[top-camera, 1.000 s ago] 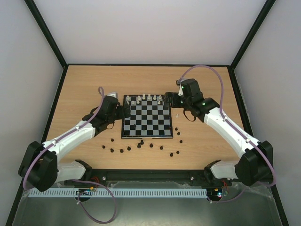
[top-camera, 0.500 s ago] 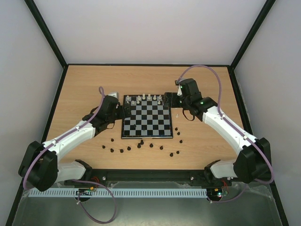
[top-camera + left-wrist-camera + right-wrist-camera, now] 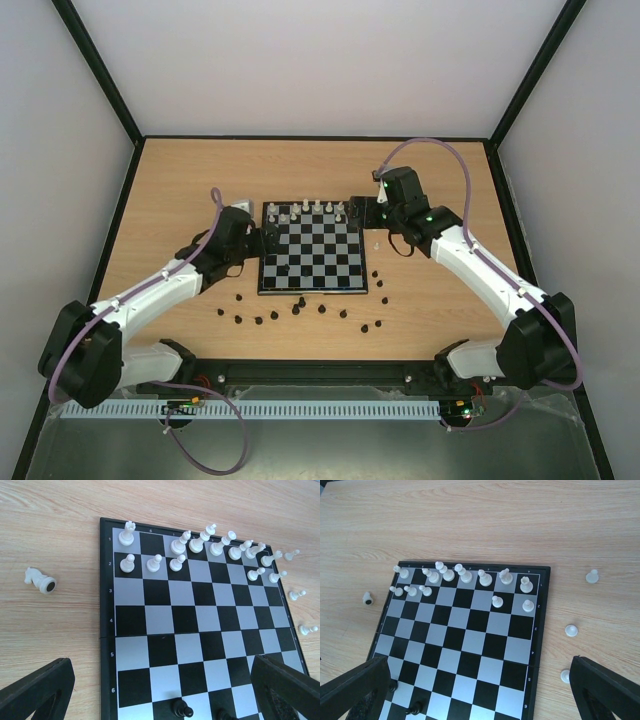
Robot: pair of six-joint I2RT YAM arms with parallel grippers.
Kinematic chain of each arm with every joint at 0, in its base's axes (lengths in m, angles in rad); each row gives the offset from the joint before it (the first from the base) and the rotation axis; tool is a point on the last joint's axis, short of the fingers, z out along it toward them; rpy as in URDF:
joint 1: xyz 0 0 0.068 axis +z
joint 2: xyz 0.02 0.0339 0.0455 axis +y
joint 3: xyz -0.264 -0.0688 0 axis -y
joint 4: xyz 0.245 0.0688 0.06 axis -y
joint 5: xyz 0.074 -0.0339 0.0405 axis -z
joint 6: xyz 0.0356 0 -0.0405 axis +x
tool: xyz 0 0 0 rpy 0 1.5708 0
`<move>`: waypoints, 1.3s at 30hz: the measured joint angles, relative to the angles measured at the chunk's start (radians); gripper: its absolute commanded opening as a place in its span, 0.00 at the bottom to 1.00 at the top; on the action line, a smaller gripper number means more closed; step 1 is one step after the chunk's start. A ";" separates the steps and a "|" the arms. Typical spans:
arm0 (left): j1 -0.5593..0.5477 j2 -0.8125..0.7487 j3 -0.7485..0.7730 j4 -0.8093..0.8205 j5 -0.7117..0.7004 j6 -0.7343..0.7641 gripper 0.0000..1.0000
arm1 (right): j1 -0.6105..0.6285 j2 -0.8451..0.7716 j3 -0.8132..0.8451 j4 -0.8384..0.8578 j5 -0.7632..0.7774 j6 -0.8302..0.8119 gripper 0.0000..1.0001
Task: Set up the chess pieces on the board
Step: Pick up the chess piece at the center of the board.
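L jaws, R jaws wide open, empty; white knight (image 3: 40, 579) on its side, base twd board (image 3: 195, 647).

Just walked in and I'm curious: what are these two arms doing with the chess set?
Two robot arms are setting up a chess game. Neither holds anything: the left tool and right tool hang open at opposite sides of the board. Most white pieces stand on its two far rows; a white knight lies on the table on one side, three white pawns on the other. Two black pieces are on the board, the rest scattered on the table by its near edge.
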 measured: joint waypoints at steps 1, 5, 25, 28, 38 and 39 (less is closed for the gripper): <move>0.000 -0.002 -0.001 0.000 0.000 0.000 0.99 | 0.000 0.000 0.000 0.000 -0.003 0.000 0.99; 0.000 -0.011 -0.001 0.001 0.000 0.000 1.00 | 0.000 0.000 -0.005 0.000 -0.011 0.000 0.99; 0.048 0.161 0.018 0.000 -0.049 -0.008 1.00 | 0.000 0.042 -0.021 0.006 0.073 0.000 0.99; 0.070 0.230 0.049 0.010 -0.048 -0.009 0.99 | 0.000 0.043 -0.035 0.024 0.104 0.001 0.99; 0.074 0.211 0.051 0.021 -0.043 -0.010 0.99 | -0.032 0.177 -0.020 0.027 0.148 0.021 0.98; 0.074 0.188 0.051 0.022 -0.042 -0.010 0.99 | -0.037 0.190 -0.011 0.023 0.148 0.023 0.97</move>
